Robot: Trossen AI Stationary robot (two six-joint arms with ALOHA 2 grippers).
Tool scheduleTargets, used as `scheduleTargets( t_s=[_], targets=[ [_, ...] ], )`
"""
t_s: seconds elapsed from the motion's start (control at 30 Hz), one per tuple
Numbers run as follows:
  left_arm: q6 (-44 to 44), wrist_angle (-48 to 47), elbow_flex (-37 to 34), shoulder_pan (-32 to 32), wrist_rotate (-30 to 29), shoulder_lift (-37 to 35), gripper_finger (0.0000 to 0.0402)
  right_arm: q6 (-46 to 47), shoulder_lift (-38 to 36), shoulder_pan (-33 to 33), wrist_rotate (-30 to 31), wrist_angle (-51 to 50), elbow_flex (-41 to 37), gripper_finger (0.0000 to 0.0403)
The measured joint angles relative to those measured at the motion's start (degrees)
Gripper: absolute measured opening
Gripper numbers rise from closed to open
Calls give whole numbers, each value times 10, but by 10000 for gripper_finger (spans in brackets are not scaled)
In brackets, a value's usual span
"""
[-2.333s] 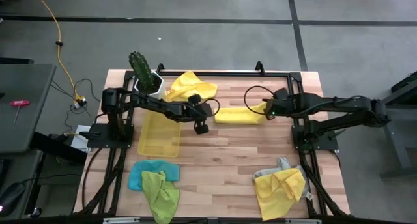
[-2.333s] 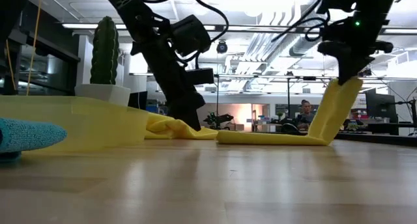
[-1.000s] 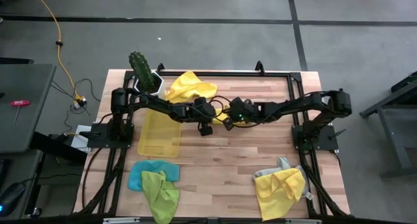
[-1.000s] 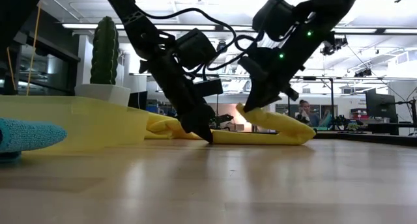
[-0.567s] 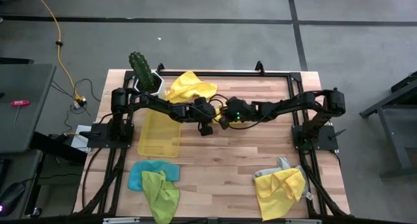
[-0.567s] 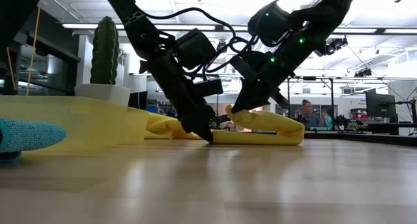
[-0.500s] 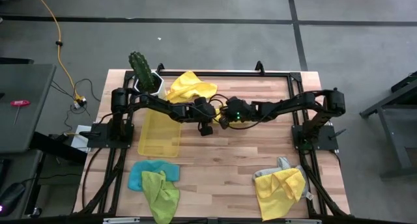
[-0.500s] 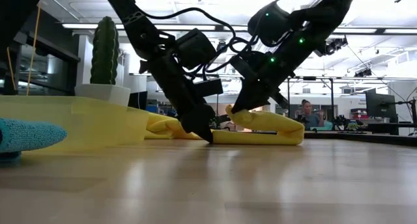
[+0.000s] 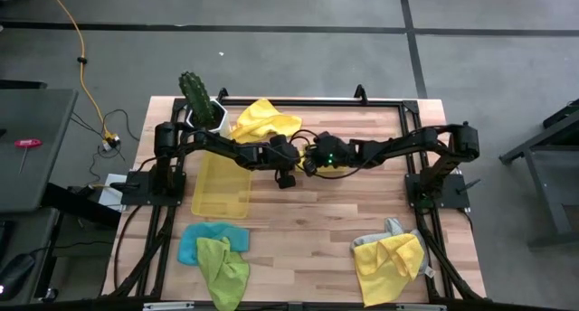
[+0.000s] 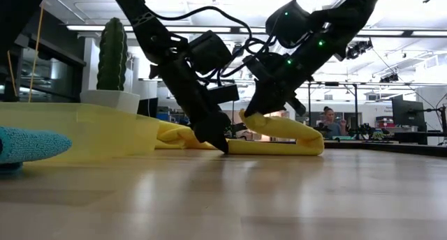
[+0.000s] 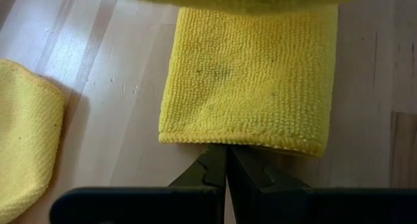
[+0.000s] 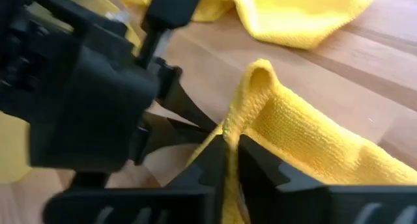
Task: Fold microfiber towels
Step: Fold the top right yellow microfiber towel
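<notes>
A bright yellow microfiber towel (image 10: 293,139) lies at the table's middle, doubled over on itself, with its lower layer flat on the wood (image 11: 247,74). My left gripper (image 10: 222,146) is shut, and its tips are down at the towel's left edge. My right gripper (image 10: 253,116) comes in from the right and is shut on the towel's upper layer, just above and beside the left gripper. In the high view both arms meet over the towel and hide most of it. My left gripper has its shut fingertips (image 11: 225,160) down at the lower layer's left edge (image 11: 225,143), slanting down from the table's left. Whether they rest on the cloth or on the wood beside it cannot be told. That layer lies flat. My right gripper pinches the upper layer's free edge (image 12: 246,110) between its two fingers, slanting down from the table's right. The edge is held a little above the lower layer. The cloth runs back to a rounded fold (image 10: 318,144) resting on the table.
A loose yellow towel (image 9: 264,121) lies at the far side next to a cactus in a white pot (image 9: 204,103). A translucent yellow tray (image 9: 222,189) sits left of the grippers. Blue and green towels (image 9: 213,252) lie near left, yellow and grey ones (image 9: 389,257) near right.
My right gripper has carried the towel's right end, earlier lifted upright, over toward my left gripper, so the towel is folded over. In the last second it edged a little farther left and tipped, and the rounded fold drew left with it.
</notes>
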Motion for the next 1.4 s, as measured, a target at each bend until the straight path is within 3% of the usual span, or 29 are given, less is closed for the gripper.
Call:
scheduleTargets(
  t_s=[0.23,0.4,0.5,0.83,1.07,1.27,1.4],
  targets=[
    [0,0,0,0,-1,0,0,-9,0,0,-4,21,0,139],
    [0,-5,0,0,-2,-5,0,-53,-14,0,-5,16,0,175],
    [3,-17,-1,-2,-6,-16,0,-96,-50,0,7,-21,0,178],
    [39,-36,-1,-12,-2,-65,0,-150,-165,19,76,-296,-3,179],
    [108,46,-12,-38,39,-66,0,-115,-247,55,100,-274,-124,179],
    [130,95,-14,-33,30,-66,0,-83,-350,69,102,-152,-241,179],
    [157,101,-14,-28,29,-66,9,-85,-395,69,92,-96,-274,179]
  ],
)
